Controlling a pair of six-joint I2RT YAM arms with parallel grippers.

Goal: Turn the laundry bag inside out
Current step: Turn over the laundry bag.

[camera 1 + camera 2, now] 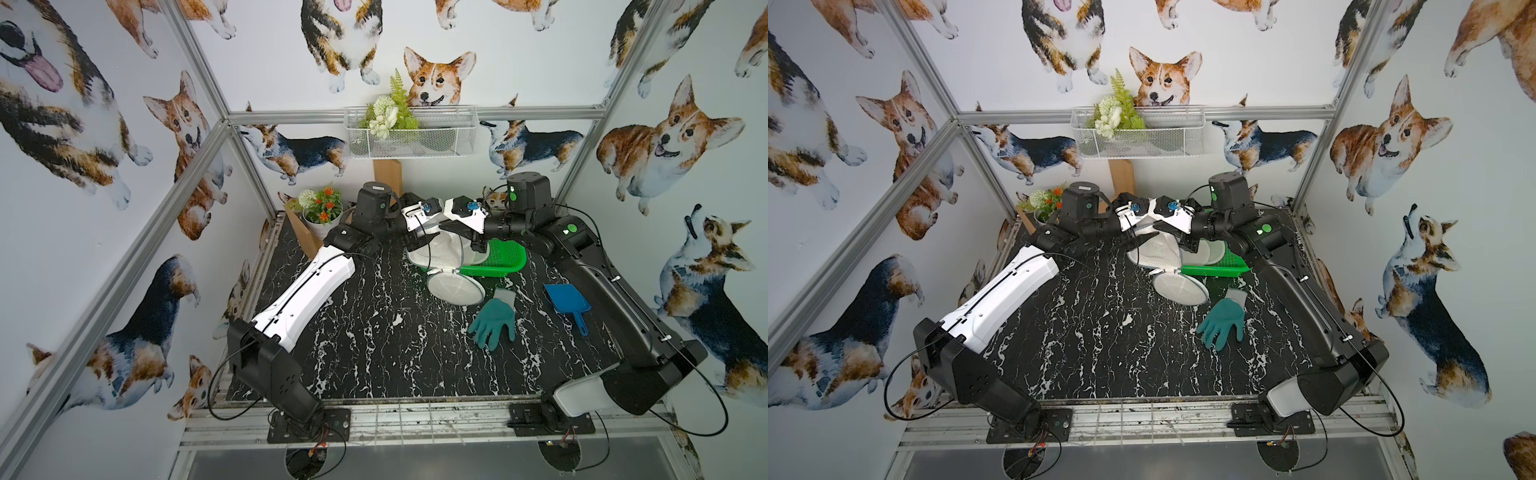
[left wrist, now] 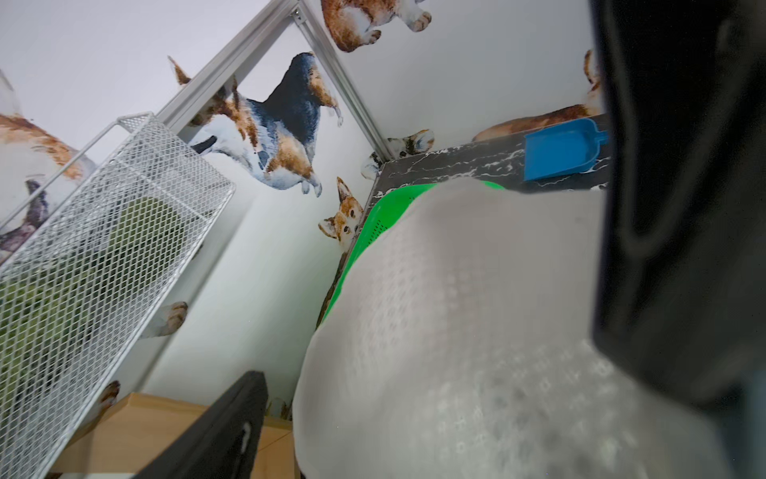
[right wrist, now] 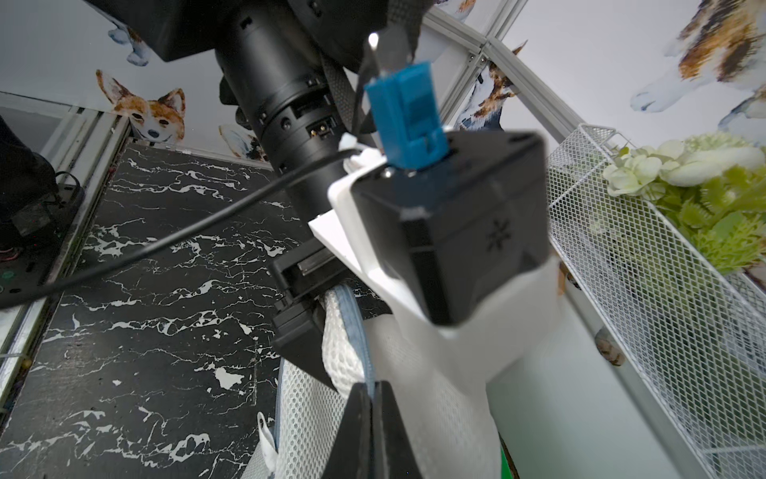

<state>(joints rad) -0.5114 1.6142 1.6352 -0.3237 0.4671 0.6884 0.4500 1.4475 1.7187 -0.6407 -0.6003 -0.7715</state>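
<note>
Laundry bag: The white mesh laundry bag (image 1: 446, 249) is held lifted off the table (image 1: 374, 340) near the middle of its far edge, so that the mesh hangs free and can be drawn over itself.
Round panel: A flat round mesh panel (image 1: 455, 289) is seen hanging clear of the table just in front of the hanging part. It appears to be joined to the bag, though the joint cannot be made out.
Right gripper: The right gripper (image 3: 371, 398) is clamped on the bag's blue-trimmed rim. The rim is judged to be pinned there so that the mouth is held up and fixed while the other arm works.
Left gripper: The left gripper (image 2: 414, 311) is held with its jaws spread wide and nothing gripped. Bulging mesh is seen between the fingers, with one finger standing clear of it. Whether the mouth has been entered or the mesh is only met from outside cannot be told.
Step in hand: A push or a fresh grasp on the mesh is judged to be in preparation, and the turning is not yet done.
Green basket: The green basket (image 1: 503, 257) is set towards the far right corner, with one end hidden by the mesh. A snag on its rim is judged possible.
Other things: A green glove (image 1: 494, 318) and a blue scoop (image 1: 567, 303) are seen nearer the right edge, well apart from the bag and not needed.
</note>
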